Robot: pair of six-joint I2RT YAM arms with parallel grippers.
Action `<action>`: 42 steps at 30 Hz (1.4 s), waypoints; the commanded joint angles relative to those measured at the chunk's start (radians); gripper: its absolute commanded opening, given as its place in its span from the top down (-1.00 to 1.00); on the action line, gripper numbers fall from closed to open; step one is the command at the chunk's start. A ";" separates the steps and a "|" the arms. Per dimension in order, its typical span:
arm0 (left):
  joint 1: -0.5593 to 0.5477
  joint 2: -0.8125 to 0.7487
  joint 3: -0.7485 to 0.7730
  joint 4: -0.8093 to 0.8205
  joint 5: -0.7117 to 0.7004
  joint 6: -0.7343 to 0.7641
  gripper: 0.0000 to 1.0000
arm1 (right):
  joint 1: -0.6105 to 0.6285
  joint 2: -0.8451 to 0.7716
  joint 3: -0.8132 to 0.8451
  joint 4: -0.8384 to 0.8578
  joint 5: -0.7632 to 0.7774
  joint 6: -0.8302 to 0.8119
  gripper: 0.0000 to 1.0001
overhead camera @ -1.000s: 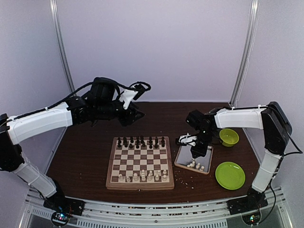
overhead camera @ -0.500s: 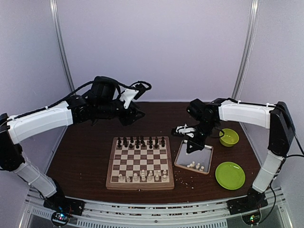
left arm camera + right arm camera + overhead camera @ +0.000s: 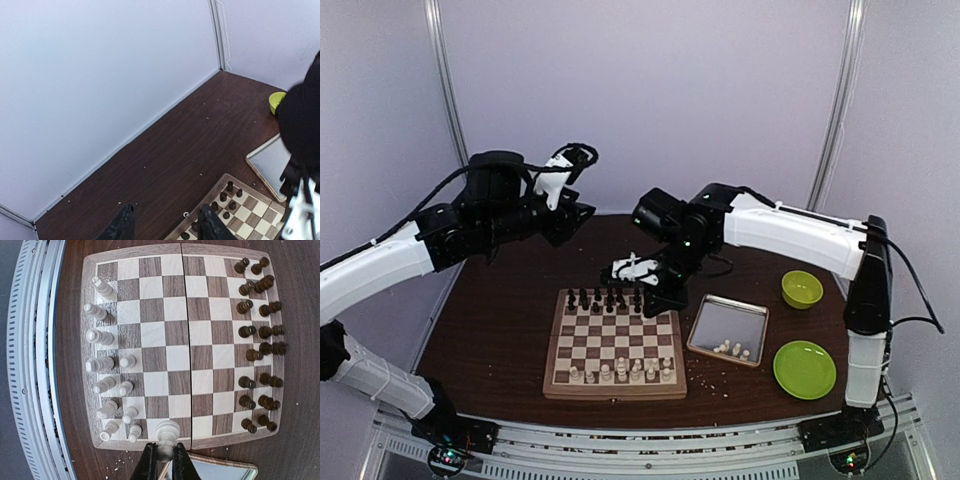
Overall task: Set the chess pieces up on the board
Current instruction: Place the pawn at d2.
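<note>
Mostly done: dark pcs (image 3: 265, 332) set, white pcs (image 3: 99, 363) partly on board (image 3: 615, 391); right gripper (image 3: 163, 452) pinches a pawn (image 3: 167, 431), left gripper (image 3: 165, 220) spread, empty; few wait in tray (image 3: 740, 318).

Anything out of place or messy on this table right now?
Yes: pale crumbs lie scattered on the dark brown table near the front corner of the square wooden chessboard and the shiny rectangular metal tray. They look like stray debris, not pieces.
</note>
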 commanded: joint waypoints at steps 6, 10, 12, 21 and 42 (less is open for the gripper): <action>0.008 -0.070 -0.030 0.104 -0.089 0.023 0.11 | 0.111 0.296 0.397 -0.158 0.066 0.043 0.89; 0.008 -0.076 -0.029 0.102 -0.085 0.022 0.10 | 0.153 0.360 0.437 -0.170 0.065 0.042 0.88; 0.008 -0.080 -0.029 0.102 -0.083 0.023 0.10 | 0.168 0.380 0.436 -0.171 0.062 0.042 0.88; 0.008 -0.076 -0.027 0.098 -0.072 0.023 0.10 | 0.187 0.435 0.440 -0.157 0.053 0.049 0.89; 0.008 -0.060 -0.016 0.081 -0.056 0.025 0.09 | 0.190 0.509 0.492 -0.139 0.066 0.067 0.87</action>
